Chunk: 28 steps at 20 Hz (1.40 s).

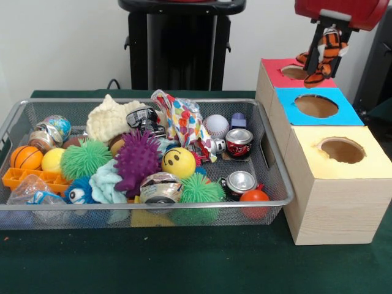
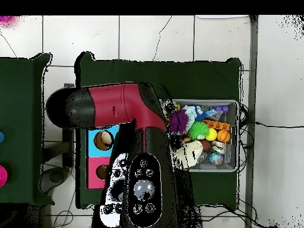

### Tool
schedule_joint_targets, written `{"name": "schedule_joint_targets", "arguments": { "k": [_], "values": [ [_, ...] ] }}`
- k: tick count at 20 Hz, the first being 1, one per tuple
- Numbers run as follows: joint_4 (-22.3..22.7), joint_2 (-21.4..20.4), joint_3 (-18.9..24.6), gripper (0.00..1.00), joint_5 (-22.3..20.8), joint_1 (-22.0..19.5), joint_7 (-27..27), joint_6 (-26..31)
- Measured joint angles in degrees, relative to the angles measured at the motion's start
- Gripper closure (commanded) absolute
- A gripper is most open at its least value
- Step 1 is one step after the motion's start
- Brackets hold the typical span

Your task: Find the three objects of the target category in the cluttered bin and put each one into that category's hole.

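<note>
Gripper [image 1: 325,54] position: above the blue-topped hole of the wooden box [image 1: 334,202] — fingers clenched on an orange-and-black striped plush toy [image 1: 326,52], which hangs just over the opening. Wire bin [image 1: 277,177] beside the box holds balls, cans and spiky toys — among them a purple spiky ball [image 1: 136,160].

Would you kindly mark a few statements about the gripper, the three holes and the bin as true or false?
1. The gripper holds an orange striped toy above the blue-topped hole. True.
2. The blue-topped hole lies between the red one and the yellow-topped hole. True.
3. The wire bin is empty. False: it is full of balls, cans and toys.
4. The purple spiky ball sits on the yellow box. False: it is in the bin.
</note>
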Motion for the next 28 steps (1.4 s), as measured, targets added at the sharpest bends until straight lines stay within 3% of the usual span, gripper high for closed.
{"name": "schedule_joint_targets", "arguments": {
  "k": [7,18,28],
  "values": [
    [1.9,0.0,-1.1,1.0,1.2,1.3,0.0,-0.4],
    [6.2,-0.4,-2.9,1.0,1.9,2.9,0.0,-5.8],
    [9.9,-1.1,-5.3,1.0,2.0,6.7,0.0,-7.2]
  ]
}}
